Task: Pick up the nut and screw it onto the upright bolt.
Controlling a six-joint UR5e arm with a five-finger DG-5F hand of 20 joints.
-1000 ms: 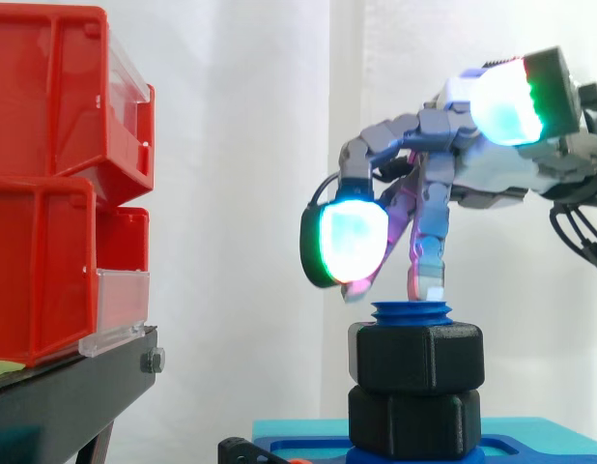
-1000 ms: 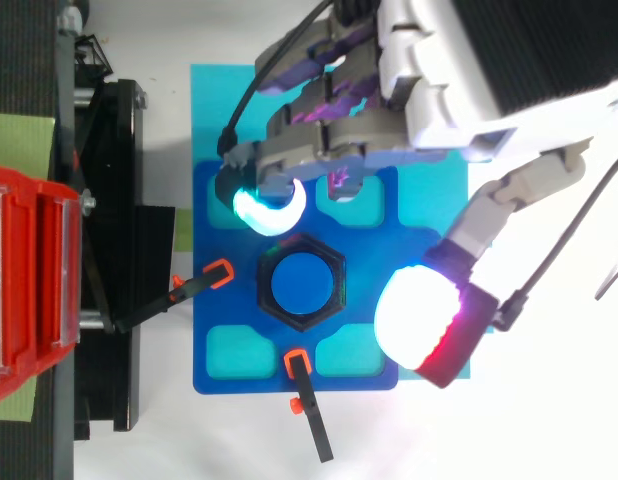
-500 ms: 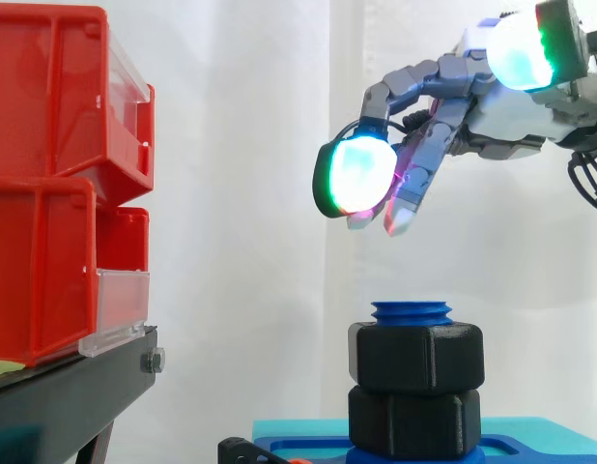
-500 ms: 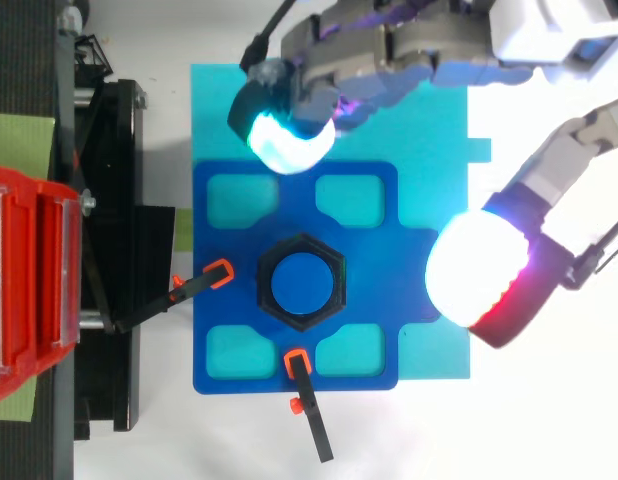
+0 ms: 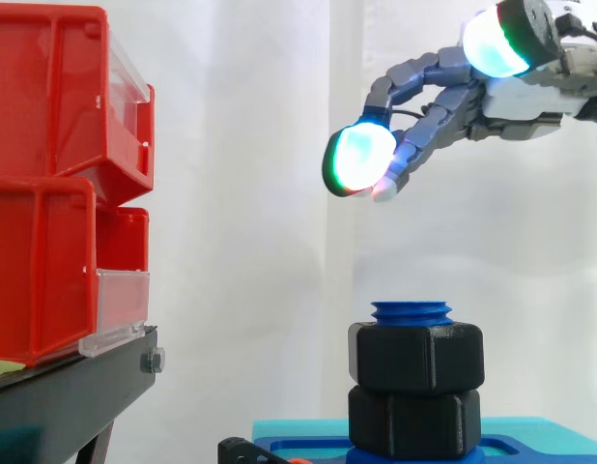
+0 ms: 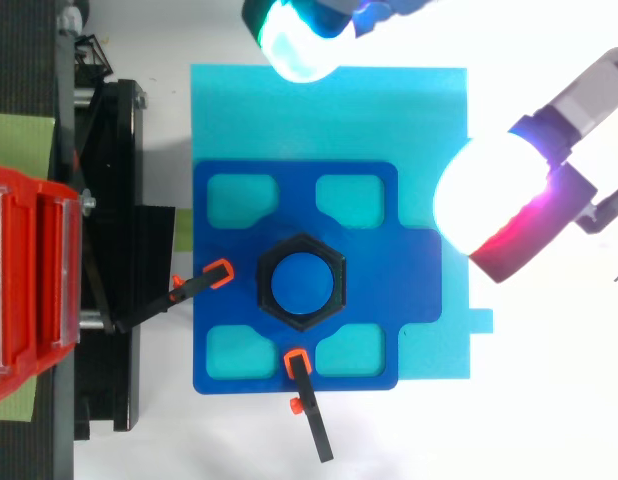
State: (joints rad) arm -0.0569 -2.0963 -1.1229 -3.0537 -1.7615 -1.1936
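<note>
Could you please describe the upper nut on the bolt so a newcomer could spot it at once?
Find the dark blue plate on the turquoise sheet; a blue bolt stands upright at its centre. Of the two black hexagonal nuts stacked on it, this is the upper nut, just under the bare thread, above the lower nut.

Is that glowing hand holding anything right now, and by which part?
Nothing. The hand is open in the air above the blue bolt, apart from the top nut on it.
</note>
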